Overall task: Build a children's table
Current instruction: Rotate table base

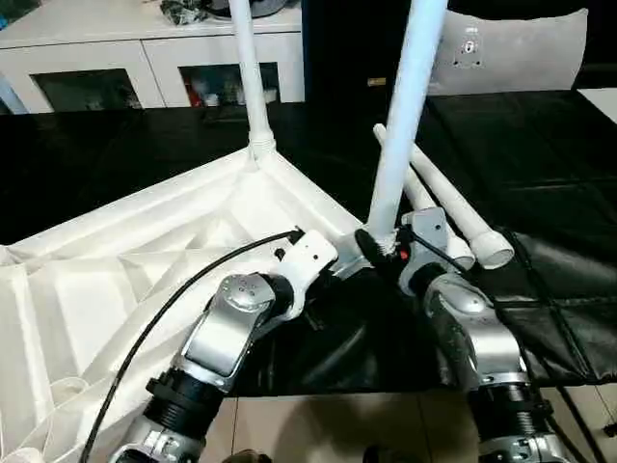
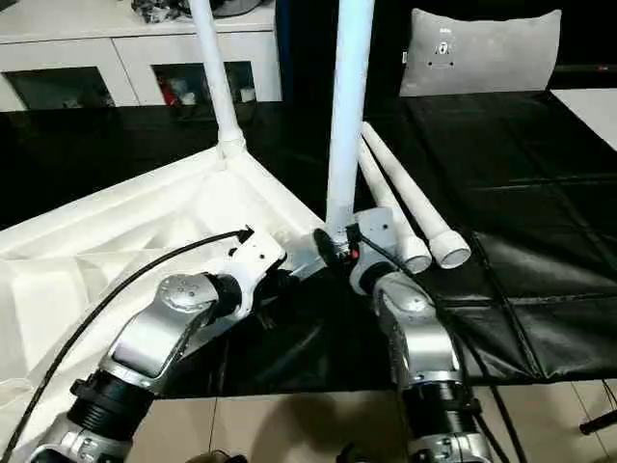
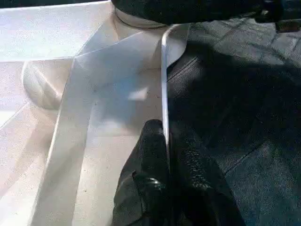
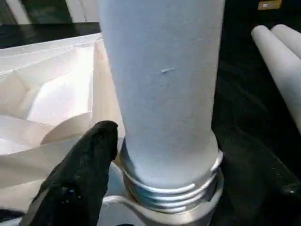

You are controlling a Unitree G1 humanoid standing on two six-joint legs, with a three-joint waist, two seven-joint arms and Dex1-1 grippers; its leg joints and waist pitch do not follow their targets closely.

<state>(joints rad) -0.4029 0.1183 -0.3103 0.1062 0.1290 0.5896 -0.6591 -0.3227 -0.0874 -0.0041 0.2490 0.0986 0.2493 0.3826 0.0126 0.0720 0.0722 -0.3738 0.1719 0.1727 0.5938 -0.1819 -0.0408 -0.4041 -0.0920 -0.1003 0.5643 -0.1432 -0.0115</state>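
Kids' table top (image 1: pixel 145 280) inverted on black surface (image 1: pixel 540 145), 2 legs upright in sockets, 2 loose beside; left hand (image 3: pixel 165 155) clenched on rim, right hand (image 4: pixel 141 155) partly open, at leg (image 1: pixel 405 116) base; prob. light, stiff, slick plastic; grip near sockets.

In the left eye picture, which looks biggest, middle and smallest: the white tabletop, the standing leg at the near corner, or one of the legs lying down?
1. White ribbed plastic tabletop, lying upside down.
2. Round white standing leg at the near corner; its top is cut off.
3. Tapered white leg lying on the black cover; it lies farther away, so the true difference is unsure.
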